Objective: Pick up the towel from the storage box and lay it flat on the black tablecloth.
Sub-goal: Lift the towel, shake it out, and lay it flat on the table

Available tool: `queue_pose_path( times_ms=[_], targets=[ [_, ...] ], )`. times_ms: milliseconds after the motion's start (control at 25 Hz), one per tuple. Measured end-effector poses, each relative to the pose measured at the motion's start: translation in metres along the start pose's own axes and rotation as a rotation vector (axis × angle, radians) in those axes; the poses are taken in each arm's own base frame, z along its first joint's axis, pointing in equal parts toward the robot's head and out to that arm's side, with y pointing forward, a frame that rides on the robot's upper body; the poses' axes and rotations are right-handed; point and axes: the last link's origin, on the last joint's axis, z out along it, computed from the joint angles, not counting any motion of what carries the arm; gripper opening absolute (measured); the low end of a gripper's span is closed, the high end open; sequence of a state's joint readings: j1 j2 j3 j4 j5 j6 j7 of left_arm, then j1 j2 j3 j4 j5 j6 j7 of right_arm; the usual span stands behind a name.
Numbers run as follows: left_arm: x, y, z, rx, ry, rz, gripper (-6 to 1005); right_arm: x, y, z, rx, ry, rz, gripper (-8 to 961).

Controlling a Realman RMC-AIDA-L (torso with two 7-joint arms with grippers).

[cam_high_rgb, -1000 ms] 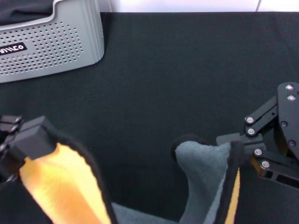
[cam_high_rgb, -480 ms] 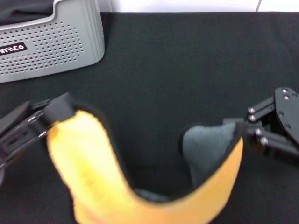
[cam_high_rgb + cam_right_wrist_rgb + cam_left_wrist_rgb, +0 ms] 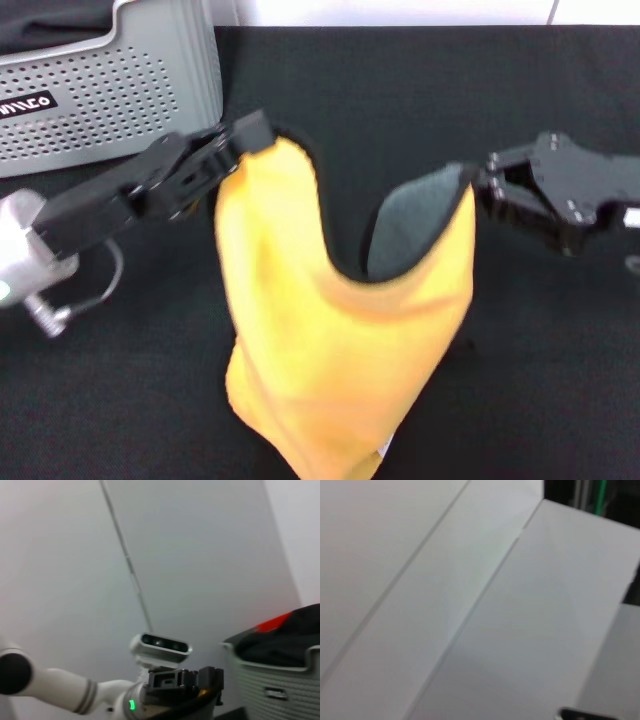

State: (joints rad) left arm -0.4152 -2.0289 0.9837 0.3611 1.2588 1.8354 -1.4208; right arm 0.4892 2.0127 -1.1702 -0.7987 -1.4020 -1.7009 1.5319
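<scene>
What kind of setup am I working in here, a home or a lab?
Most likely a lab or test bench: a table draped in the black tablecloth, plain white panel walls, and one storage box as a prop. Both grippers hold the towel up.

- Storage box (image 3: pixel 150 90) cut off by the head view's top and left edges.
- Towel (image 3: pixel 330 330) running past the bottom edge, its yellow face blurred.
- Left wrist view: only blurred pale panels.

Left gripper (image 3: pixel 250 133): black boxy linkage, silver-grey wrist, looped cable behind it. Right gripper (image 3: pixel 480 185): black angular linkage, small silver screws.
</scene>
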Motion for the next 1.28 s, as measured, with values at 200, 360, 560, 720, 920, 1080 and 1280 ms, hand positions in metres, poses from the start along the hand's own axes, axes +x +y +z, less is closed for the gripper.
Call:
queue_pose_path(
  times_ms=[200, 360, 560, 720, 920, 1080, 1280],
  targets=[
    [0.000, -0.022, 0.014, 0.136, 0.042, 0.091, 26, 0.000, -0.024, 0.001, 0.116, 0.014, -0.042, 17],
    [-0.001, -0.036, 0.014, 0.258, 0.092, 0.162, 26, 0.000, -0.041, 0.000, 0.222, 0.028, -0.083, 17],
    [-0.002, -0.046, 0.016, 0.329, 0.132, 0.217, 26, -0.001, -0.063, 0.000, 0.360, 0.058, -0.109, 18],
    [-0.006, -0.049, 0.019, 0.362, 0.136, 0.302, 26, 0.000, -0.080, 0.005, 0.444, 0.093, -0.114, 18],
    [-0.012, -0.058, 0.025, 0.436, 0.125, 0.379, 26, 0.003, -0.096, 0.015, 0.500, 0.127, -0.118, 19],
    [-0.014, -0.059, 0.028, 0.448, 0.117, 0.420, 26, 0.003, -0.103, 0.021, 0.529, 0.149, -0.147, 19],
    [-0.013, -0.054, 0.019, 0.463, 0.175, 0.444, 26, 0.000, -0.098, 0.027, 0.490, 0.159, -0.179, 20]
  ],
)
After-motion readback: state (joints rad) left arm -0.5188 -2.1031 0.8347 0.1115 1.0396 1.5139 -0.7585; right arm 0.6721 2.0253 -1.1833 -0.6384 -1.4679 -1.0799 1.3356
